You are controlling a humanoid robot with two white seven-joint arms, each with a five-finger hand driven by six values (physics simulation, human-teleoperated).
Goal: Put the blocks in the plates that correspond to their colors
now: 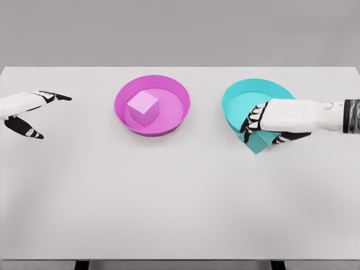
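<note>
A pink block (142, 107) sits inside the pink plate (175, 119) at the table's middle. To its right stands the cyan plate (236, 97). My right hand (260, 128) reaches in from the right and is shut on a cyan block (256, 143), held at the plate's near rim; most of the block is hidden under the fingers. My left hand (35, 112) hovers at the far left of the table, fingers spread and holding nothing.
The white table (169, 202) fills the view, its front edge near the bottom of the picture. A grey wall stands behind its back edge.
</note>
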